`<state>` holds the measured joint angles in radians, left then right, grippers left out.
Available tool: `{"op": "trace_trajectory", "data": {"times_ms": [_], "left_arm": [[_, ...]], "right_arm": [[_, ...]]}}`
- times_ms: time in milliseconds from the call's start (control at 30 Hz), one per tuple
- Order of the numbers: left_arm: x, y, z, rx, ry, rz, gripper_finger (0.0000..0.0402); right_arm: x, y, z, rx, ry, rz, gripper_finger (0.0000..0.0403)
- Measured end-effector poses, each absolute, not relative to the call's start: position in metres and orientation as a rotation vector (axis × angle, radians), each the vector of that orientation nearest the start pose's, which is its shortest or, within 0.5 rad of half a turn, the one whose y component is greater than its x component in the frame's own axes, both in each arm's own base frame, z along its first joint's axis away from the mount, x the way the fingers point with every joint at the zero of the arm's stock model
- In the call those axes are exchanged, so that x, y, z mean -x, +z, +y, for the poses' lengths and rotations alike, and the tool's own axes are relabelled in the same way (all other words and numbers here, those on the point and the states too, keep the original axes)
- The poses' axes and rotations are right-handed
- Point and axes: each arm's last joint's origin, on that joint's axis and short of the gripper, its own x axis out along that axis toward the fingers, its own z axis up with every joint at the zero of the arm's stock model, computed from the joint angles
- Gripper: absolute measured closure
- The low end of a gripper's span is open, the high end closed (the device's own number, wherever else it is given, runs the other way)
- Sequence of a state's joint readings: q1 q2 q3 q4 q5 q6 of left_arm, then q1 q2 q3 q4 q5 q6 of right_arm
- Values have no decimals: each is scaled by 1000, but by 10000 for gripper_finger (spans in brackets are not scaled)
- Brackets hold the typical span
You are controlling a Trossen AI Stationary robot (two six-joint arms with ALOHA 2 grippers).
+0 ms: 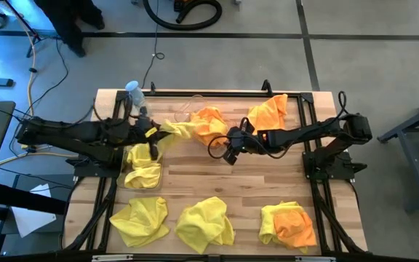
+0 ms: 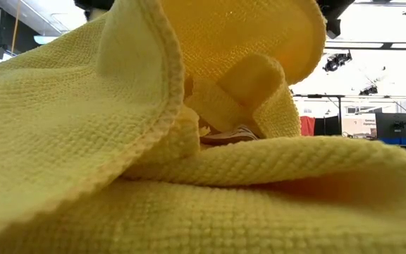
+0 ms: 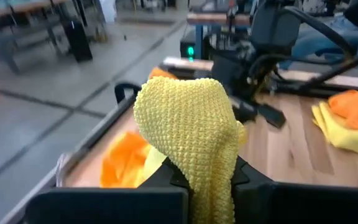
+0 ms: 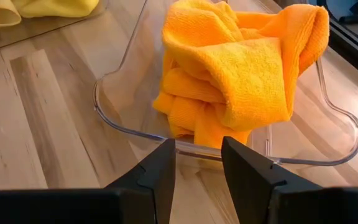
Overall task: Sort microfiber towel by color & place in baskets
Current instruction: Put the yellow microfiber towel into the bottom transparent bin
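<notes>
Yellow towel (image 2: pixel 189 176) fills the low view, right against the lens. Left gripper (image 3: pixel 207 177) is clamped on a yellow towel (image 3: pixel 191 118) at center-left of the high view, above the left basket (image 1: pixel 142 175) holding yellow cloths. Right gripper (image 4: pixel 197 165) hangs with fingers apart, holding nothing, at the basket (image 4: pixel 229 155) with an orange towel (image 4: pixel 235 68). No readable writing.

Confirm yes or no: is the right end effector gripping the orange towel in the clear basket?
No: the right end effector stands open before the basket, off the orange towel.
</notes>
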<state>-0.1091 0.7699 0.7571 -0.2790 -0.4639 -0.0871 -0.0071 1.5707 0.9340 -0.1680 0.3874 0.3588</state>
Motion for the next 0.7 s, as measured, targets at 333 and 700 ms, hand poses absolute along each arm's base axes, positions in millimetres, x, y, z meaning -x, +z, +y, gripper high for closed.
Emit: {"op": "trace_trajectory", "data": {"times_ms": [333, 700], "left_arm": [[-112, 338, -11, 286, 407, 584, 394], [-96, 293, -16, 428, 523, 913, 396]], "right_arm": [[-318, 202, -13, -178, -518, 713, 274], [-318, 202, -14, -166, -531, 706, 274]]}}
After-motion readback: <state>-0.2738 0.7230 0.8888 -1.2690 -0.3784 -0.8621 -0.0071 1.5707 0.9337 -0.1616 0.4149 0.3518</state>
